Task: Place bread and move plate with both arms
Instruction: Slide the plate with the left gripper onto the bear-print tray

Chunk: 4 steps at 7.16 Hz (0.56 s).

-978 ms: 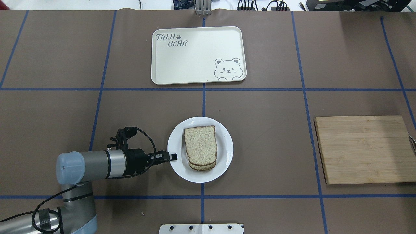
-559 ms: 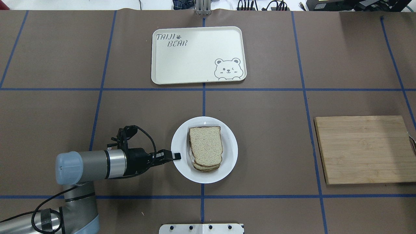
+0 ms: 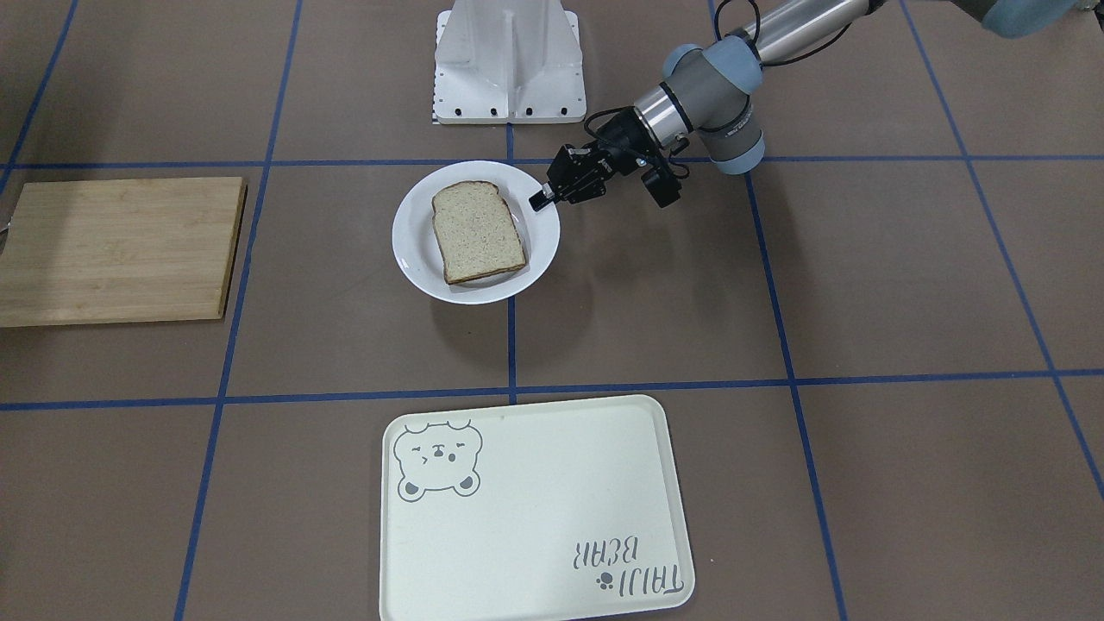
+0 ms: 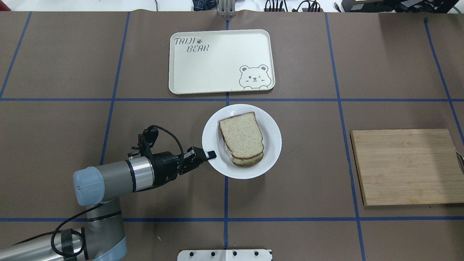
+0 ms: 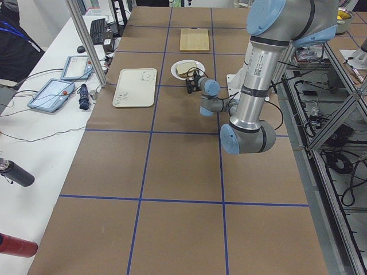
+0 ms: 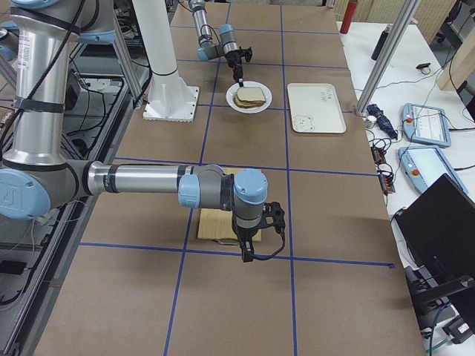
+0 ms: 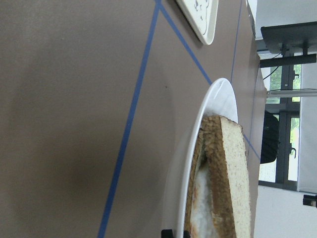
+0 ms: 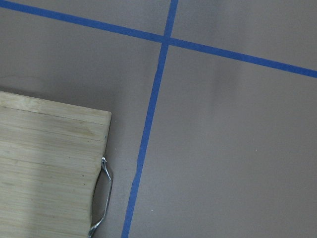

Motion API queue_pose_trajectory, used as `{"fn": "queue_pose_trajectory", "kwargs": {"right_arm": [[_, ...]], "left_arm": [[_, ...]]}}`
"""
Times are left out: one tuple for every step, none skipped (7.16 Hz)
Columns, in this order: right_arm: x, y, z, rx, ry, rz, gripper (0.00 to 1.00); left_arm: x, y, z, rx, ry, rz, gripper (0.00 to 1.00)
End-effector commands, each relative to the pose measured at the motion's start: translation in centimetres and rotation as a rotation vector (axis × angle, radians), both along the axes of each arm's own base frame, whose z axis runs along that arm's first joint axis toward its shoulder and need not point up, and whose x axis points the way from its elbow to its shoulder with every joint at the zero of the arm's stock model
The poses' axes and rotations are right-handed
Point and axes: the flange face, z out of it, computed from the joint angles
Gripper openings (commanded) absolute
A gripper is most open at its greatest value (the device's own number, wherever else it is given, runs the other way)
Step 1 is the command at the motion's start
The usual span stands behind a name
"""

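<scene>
The white plate is held in the air over mid-table just short of the tray, also visible in the front view. On it the bread lies as the top slice of a stack, with a second slice and something white under it, as the left wrist view shows. My left gripper is shut on the plate's near-left rim and shows there in the front view too. My right gripper hangs over the near end of the cutting board, seen only in the exterior right view; I cannot tell its state.
A cream tray with a bear drawing lies beyond the plate. A wooden cutting board with a metal handle lies at the right. The white pedestal stands at the robot's edge.
The left gripper has carried the plate and bread away from the robot and to the right, toward the tray. The plate has turned a little.
</scene>
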Motion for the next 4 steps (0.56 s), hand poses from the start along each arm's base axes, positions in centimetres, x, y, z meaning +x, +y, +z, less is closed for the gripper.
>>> {"fn": "queue_pose_trajectory", "kwargs": {"right_arm": [[0.0,0.0,0.1,-0.001,0.001,0.000,1.00],[0.0,0.0,0.0,0.001,0.001,0.000,1.00],[0.0,0.0,0.1,-0.001,0.001,0.000,1.00],[0.0,0.0,0.0,0.000,0.001,0.001,1.00]], "left_arm": [[-0.7,-4.6,-2.3,-0.152,0.062,-0.177,0.00],[0.4,-8.6,-4.5,-0.249,0.005,-0.244,0.00],[0.5,-13.0,-5.9,-0.335,-0.037,-0.303,0.00],[1.0,-16.6,-5.2,-0.370,-0.072,-0.356,0.00]]}}
